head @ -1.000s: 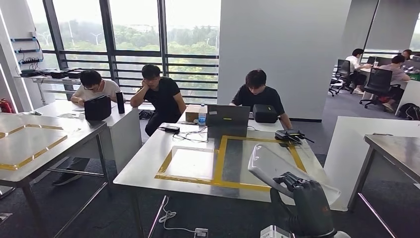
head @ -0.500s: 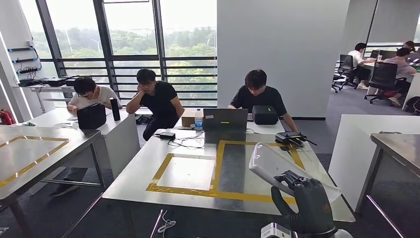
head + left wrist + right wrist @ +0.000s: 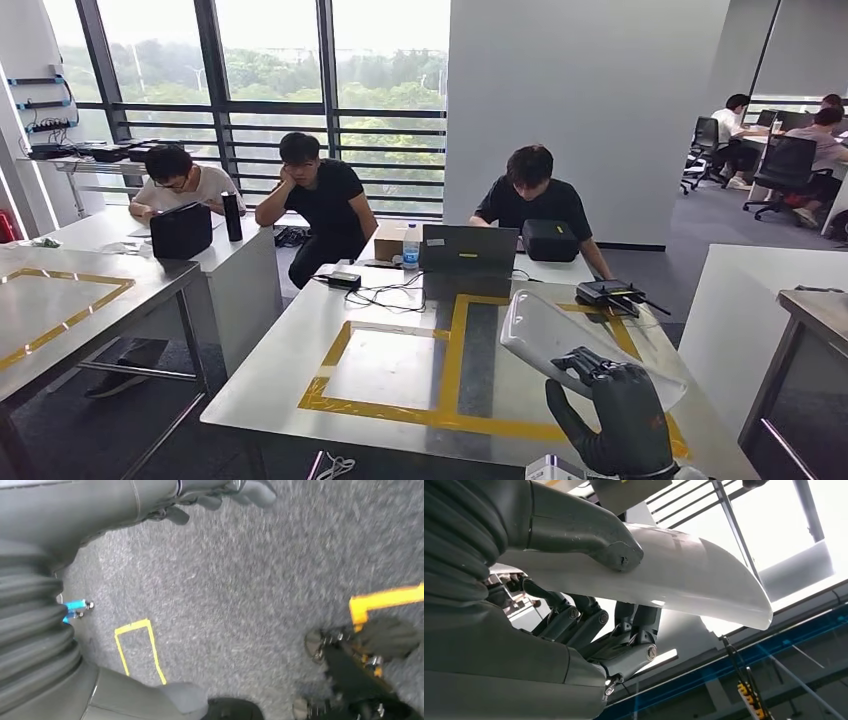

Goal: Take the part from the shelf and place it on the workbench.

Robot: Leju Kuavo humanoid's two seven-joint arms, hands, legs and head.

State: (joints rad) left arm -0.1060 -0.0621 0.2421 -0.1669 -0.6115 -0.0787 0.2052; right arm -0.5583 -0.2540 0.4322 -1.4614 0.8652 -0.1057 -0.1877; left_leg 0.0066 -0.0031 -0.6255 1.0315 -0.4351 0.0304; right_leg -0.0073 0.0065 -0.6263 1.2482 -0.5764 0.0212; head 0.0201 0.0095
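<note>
1. One steel bench [image 3: 300, 380] stands straight ahead, marked with yellow tape [image 3: 450, 360] in two joined rectangles; a second taped bench [image 3: 150, 275] stands to the left, and part of a third shows at the right edge.
2. Three people [image 3: 325, 195] sit in a row behind the benches, before the windows; more sit far off at the right.
3. One part [image 3: 560, 335], a long, curved, pale panel, is held up in the air over the near right corner of the middle bench, tilted, not resting on it.
4. The right robot hand [image 3: 612, 408] grips the part; in the right wrist view the thumb [image 3: 616, 555] presses one face and the dark fingers [image 3: 634, 630] curl against the other.
5. The left robot hand [image 3: 220, 495] hangs over grey carpet [image 3: 240, 585]; whether its fingers are apart or together cannot be told.
6. One laptop [image 3: 460, 247] sits at the bench's far edge.
7. One bottle [image 3: 410, 245] stands just beside the laptop.
</note>
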